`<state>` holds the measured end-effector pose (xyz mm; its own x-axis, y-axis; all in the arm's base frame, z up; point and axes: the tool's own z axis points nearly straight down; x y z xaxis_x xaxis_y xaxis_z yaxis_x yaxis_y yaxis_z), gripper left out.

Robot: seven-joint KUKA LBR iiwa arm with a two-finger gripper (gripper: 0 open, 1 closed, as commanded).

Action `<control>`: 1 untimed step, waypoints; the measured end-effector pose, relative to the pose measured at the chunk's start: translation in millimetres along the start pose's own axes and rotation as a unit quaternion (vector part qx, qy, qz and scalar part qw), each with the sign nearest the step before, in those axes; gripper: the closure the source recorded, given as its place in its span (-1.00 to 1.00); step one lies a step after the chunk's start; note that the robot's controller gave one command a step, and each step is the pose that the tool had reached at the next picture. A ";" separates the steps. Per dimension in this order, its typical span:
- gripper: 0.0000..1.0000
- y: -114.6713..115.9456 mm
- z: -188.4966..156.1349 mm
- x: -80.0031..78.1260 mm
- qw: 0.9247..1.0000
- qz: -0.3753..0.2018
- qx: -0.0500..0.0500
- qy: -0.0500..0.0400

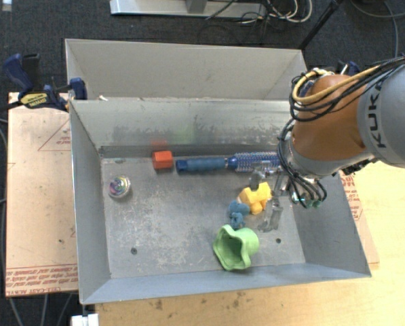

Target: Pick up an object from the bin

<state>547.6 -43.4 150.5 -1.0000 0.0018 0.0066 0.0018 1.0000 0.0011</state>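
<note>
Beside the yellow toy (pixel 254 198), gripper (pixel 267 201) stands open and empty; closing could knock the blue piece (pixel 237 214) aside.

Bin floor (pixel 168 229) open from 6 to 9 o'clock; obstacles: blue brush (pixel 212 164) at 12, yellow toy (pixel 255 198) at 3, green cup (pixel 235 248) at 5.

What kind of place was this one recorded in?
Probably a robotics lab: an industrial arm reaching into a grey metal bin, dark carpet around it, and loose cables on the floor behind.
</note>
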 end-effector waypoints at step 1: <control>-1.00 -7.9 80.9 -37.3 0.997 -0.081 0.000 -0.007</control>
<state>584.4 -51.3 69.4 -0.9872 -0.1591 -0.0074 -0.1591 0.9873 0.0007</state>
